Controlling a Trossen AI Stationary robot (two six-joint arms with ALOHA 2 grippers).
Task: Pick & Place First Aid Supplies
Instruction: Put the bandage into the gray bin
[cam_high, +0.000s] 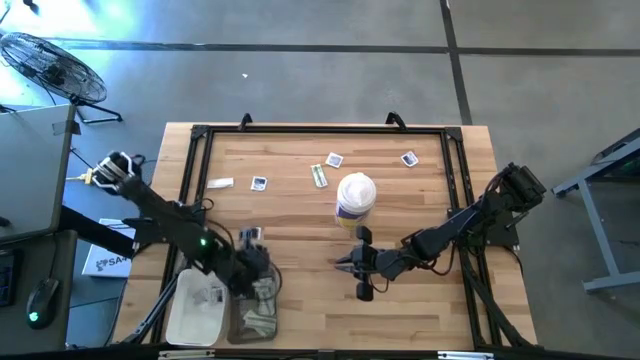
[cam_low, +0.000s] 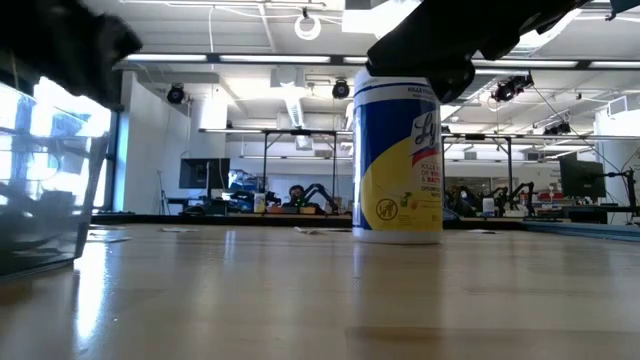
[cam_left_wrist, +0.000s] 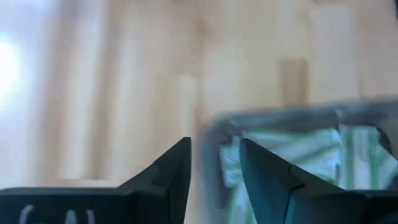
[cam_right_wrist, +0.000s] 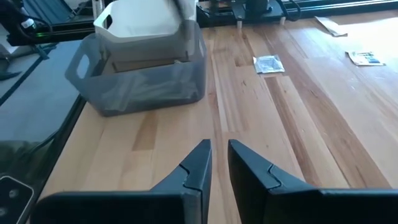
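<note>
Small flat packets lie scattered on the far half of the wooden table: white squares with blue print (cam_high: 259, 183) (cam_high: 334, 159) (cam_high: 408, 158), a pale strip (cam_high: 220, 183), a green-white one (cam_high: 320, 175), and one (cam_high: 250, 235) near the left arm. More green-white strips (cam_left_wrist: 298, 149) lie inside the clear grey bin (cam_high: 255, 312). My left gripper (cam_left_wrist: 216, 146) hovers open over that bin's rim (cam_left_wrist: 280, 115), holding nothing. My right gripper (cam_right_wrist: 219, 144) hangs over bare wood near the table's middle (cam_high: 345, 265), its fingers a narrow gap apart and empty.
A white-lidded canister (cam_high: 355, 195) with a blue and yellow label (cam_low: 398, 160) stands upright just beyond the right gripper. A white bin (cam_high: 200, 305) sits next to the clear one at the near left corner. A black frame (cam_high: 320, 128) borders the table.
</note>
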